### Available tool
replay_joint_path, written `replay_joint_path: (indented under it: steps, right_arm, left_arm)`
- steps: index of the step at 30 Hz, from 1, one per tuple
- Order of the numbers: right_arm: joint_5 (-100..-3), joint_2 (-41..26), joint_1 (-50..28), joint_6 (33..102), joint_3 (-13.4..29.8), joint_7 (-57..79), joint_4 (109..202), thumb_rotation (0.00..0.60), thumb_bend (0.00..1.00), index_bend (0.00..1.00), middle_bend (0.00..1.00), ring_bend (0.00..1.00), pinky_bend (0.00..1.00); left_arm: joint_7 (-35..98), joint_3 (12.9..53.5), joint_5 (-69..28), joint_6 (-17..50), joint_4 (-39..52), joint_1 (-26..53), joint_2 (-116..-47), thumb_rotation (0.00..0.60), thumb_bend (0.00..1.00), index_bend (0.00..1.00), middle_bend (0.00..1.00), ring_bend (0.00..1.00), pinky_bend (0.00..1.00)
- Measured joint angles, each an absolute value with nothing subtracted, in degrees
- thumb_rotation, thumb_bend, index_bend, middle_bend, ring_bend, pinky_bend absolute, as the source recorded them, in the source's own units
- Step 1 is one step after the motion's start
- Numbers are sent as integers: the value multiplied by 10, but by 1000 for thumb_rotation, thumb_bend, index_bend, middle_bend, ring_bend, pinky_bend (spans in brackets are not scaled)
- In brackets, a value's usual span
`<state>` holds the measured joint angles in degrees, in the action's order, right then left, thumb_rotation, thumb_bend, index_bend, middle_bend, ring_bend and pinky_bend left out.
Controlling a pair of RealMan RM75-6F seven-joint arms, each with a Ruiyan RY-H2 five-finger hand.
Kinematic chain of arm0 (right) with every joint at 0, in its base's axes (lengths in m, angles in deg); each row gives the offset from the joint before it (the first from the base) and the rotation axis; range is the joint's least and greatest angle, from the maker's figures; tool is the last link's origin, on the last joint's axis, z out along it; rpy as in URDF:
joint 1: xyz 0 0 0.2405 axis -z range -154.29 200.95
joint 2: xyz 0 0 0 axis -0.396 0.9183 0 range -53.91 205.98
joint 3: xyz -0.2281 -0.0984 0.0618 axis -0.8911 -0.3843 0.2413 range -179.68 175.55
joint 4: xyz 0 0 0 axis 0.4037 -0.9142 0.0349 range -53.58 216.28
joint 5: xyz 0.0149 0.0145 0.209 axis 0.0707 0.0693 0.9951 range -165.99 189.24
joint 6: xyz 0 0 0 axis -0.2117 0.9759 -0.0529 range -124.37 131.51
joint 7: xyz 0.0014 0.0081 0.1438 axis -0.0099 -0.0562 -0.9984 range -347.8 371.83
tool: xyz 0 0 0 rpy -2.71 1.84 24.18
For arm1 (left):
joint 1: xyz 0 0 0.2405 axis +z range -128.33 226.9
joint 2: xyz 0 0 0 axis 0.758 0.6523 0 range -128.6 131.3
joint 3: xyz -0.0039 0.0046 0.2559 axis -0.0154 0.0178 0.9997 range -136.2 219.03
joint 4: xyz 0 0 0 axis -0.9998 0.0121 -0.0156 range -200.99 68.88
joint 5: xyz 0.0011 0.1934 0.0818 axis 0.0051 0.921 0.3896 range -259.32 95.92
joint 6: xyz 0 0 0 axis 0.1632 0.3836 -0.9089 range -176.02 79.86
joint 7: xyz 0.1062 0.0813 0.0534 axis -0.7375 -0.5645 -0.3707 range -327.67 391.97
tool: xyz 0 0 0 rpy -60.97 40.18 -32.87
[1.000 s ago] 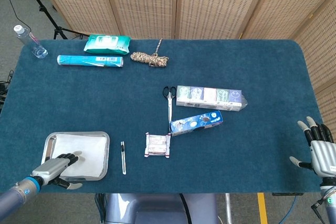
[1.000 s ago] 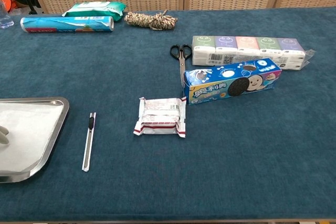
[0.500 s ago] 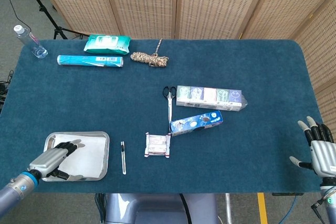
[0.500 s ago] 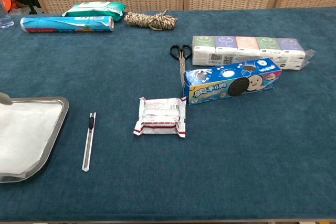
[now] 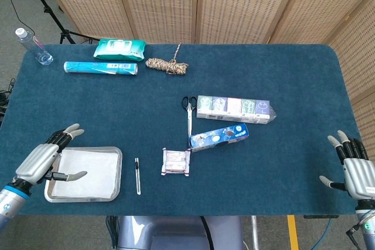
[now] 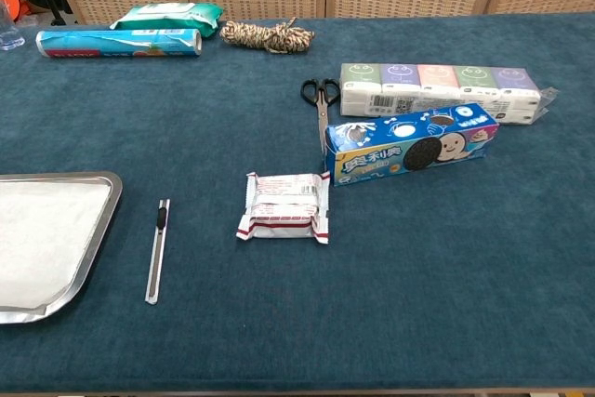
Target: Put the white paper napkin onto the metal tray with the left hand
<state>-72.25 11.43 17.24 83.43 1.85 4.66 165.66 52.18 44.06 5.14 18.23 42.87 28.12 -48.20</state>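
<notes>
A white paper napkin [image 5: 88, 167] [image 6: 37, 239] lies flat inside the metal tray [image 5: 116, 174] [image 6: 93, 239] at the table's front left. My left hand [image 5: 44, 159] hovers at the tray's left edge, fingers spread, holding nothing; its thumb reaches over the napkin. The chest view does not show this hand. My right hand [image 5: 354, 168] is at the far right front, off the table's edge, fingers apart and empty.
A slim utility knife [image 5: 137, 175] lies right of the tray, then a biscuit packet [image 5: 176, 161]. Scissors [image 5: 188, 111], a blue cookie box [image 5: 219, 136] and a tissue multipack [image 5: 234, 108] sit mid-table. A wipes pack [image 5: 119, 48], a foil roll [image 5: 100, 68], rope [image 5: 167, 65] and a bottle [image 5: 33, 45] line the back.
My left hand has come off the napkin and drawn back to the left and up, opening its fingers. The napkin stays flat in the tray. The right hand barely shifted.
</notes>
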Motion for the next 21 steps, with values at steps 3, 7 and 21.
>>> replay_joint_path:
  steps: [3, 7, 21]
  right_arm:
    - [-740, 117, 174, 843, 13, 40, 1660, 600, 0, 112, 0, 0, 0]
    - [-762, 119, 176, 856, 5, 37, 1665, 600, 0, 112, 0, 0, 0]
    - [-780, 116, 173, 854, -8, 46, 1672, 600, 0, 112, 0, 0, 0]
  left_arm:
    - [487, 437, 56, 233, 411, 307, -512, 300, 122, 96, 0, 0, 0]
    - [422, 431, 68, 326, 374, 351, -579, 300, 121, 96, 0, 0, 0]
    - [345, 408, 84, 466, 202, 436, -753, 301, 118, 96, 0, 0, 0]
